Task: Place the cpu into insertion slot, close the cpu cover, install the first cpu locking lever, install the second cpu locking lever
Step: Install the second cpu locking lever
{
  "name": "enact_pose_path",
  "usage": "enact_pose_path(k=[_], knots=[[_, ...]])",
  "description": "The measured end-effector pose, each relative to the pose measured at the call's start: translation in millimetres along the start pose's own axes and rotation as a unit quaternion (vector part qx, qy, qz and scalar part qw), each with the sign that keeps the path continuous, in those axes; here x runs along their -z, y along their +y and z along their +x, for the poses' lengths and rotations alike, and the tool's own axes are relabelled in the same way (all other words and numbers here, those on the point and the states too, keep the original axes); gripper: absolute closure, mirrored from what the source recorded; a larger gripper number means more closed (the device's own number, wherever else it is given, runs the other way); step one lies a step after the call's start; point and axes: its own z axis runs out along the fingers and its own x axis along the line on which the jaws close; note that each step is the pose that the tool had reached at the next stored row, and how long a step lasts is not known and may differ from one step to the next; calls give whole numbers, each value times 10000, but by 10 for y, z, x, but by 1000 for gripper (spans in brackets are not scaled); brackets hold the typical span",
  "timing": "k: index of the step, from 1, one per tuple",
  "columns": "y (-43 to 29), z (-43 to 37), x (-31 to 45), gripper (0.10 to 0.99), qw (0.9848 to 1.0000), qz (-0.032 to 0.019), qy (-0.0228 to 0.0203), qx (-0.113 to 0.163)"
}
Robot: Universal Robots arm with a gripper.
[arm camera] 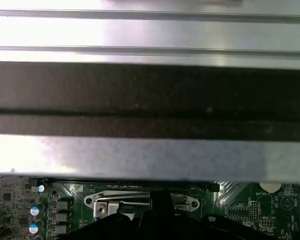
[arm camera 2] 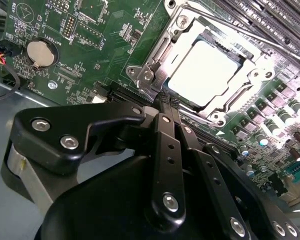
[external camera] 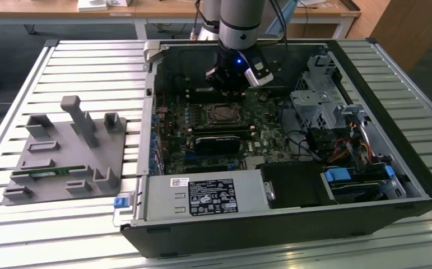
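Note:
The cpu (arm camera 2: 207, 70) lies flat in the insertion slot (arm camera 2: 217, 120), its pale metal face showing through the window of the cpu cover (arm camera 2: 157, 62), which lies down over it. A thin wire locking lever (arm camera 2: 230, 25) runs along one side of the socket; whether it is latched I cannot tell. My gripper (arm camera 2: 166, 102) hangs just above the green board beside the socket's edge, its black fingers (arm camera 2: 162, 150) shut together with nothing seen between them. In the exterior view the gripper (external camera: 231, 88) stands just behind the socket (external camera: 223, 115). In the first wrist view the gripper tip (arm camera: 160, 200) is at the silver socket frame (arm camera: 115, 202).
The open computer case (external camera: 291, 224) lies on a slatted table. A black card with a grille (external camera: 217, 141) sits in front of the socket, a drive cage (external camera: 320, 106) and cables at the exterior view's right. A grey fixture (external camera: 66, 151) stands at the left. A coin battery (arm camera 2: 40, 54) sits nearby.

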Motion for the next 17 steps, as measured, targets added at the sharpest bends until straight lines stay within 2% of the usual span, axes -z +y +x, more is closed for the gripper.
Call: enact_pose_path(k=[5,17], knots=[[-19,0,2,980,10000,0,1,0],[-114,0,7,980,10000,-1,0,0]])
